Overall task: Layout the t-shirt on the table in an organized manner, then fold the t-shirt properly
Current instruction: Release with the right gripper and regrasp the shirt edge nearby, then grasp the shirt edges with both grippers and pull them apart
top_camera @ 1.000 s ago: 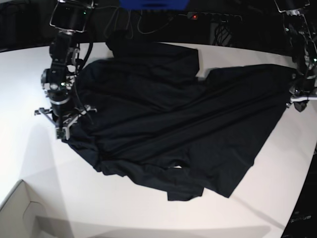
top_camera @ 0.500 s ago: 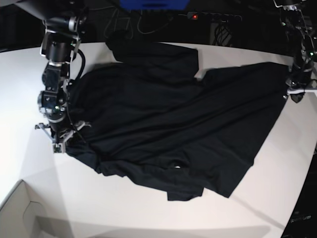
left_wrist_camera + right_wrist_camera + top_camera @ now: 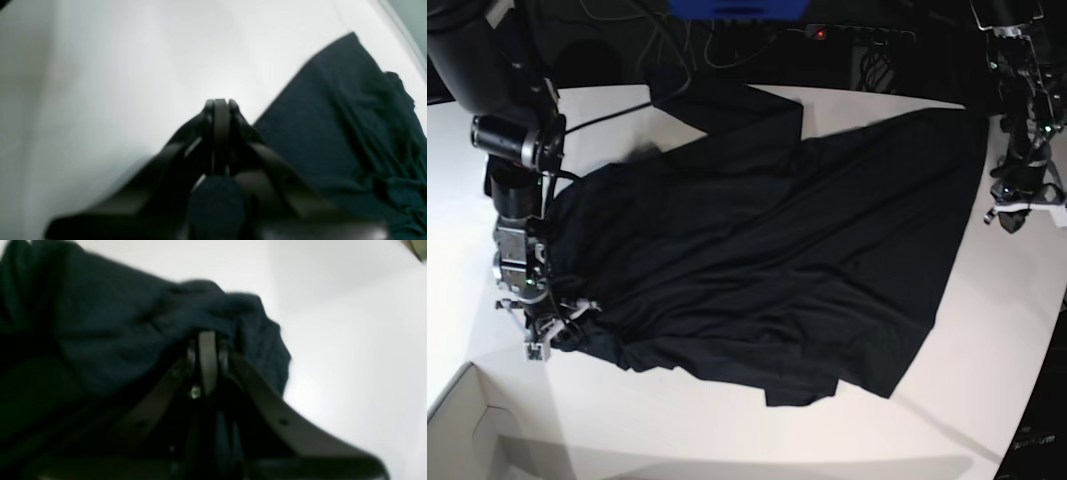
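Right gripper (image 3: 555, 335) clamps t-shirt (image 3: 767, 260) edge; left gripper (image 3: 1015, 212) closed, empty, beside shirt.

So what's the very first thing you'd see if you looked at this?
A big black t-shirt, wrinkly and spread crookedly across most of the white table. At the shirt's left edge in the base view, the right gripper is shut on the cloth. On the other side, the left gripper hangs shut over bare table just off the shirt's corner, holding nothing.
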You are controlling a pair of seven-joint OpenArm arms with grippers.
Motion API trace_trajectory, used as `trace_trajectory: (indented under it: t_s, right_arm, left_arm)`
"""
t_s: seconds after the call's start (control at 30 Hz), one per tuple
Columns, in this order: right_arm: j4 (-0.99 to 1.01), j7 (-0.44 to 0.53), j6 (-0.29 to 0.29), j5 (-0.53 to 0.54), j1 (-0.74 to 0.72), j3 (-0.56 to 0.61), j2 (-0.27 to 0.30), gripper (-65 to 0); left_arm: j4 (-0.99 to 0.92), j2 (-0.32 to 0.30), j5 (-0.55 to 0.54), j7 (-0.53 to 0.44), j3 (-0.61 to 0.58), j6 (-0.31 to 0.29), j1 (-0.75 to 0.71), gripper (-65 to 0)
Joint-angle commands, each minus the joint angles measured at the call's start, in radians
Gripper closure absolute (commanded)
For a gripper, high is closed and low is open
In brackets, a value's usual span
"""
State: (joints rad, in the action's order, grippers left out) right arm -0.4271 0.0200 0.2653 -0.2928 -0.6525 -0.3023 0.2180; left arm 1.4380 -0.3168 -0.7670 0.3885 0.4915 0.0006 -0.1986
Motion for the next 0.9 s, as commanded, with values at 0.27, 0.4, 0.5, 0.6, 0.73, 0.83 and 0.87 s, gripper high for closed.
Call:
trace_trajectory:
  t_s: [0.27, 0.4, 0.5, 0.6, 0.73, 0.83, 0.87]
  right_arm:
    - [-0.212, 0.028, -0.096, 0.011, -0.002, -0.011, 0.016, 0.0]
    - [-0.428, -0.085, -0.096, 0.016, 0.127, -0.007, 0.002, 0.0]
    - [-0.603, -0.170, -0.094, 0.016, 0.231, -0.007, -0.041, 0.0]
    - [-0.789, -0.243, -0.094, 0.016, 0.357, -0.005, -0.101, 0.0]
    - [-0.935, -0.305, -0.093, 0.016, 0.468, -0.004, -0.179, 0.0]
    - [-0.975, -0.338, -0.093, 0.016, 0.523, 0.028, -0.211, 0.0]
    - [-0.982, -0.349, -0.093, 0.016, 0.544, 0.038, -0.216, 0.0]
  left_arm:
    - [0.025, -0.015, 0.001, -0.023, -0.238, -0.006, 0.156, 0.0]
    - [-0.027, -0.015, 0.001, -0.024, -0.339, -0.001, 0.236, 0.0]
    - [-0.116, -0.015, 0.001, -0.027, -0.406, 0.000, 0.311, 0.0]
    - [-0.240, -0.015, 0.001, -0.029, -0.457, -0.003, 0.402, 0.0]
    - [-0.392, 0.003, 0.001, -0.030, -0.471, -0.004, 0.505, 0.0]
    - [-0.523, 0.031, 0.002, -0.030, -0.471, -0.004, 0.588, 0.0]
    - [-0.570, 0.037, 0.002, -0.030, -0.471, -0.004, 0.611, 0.0]
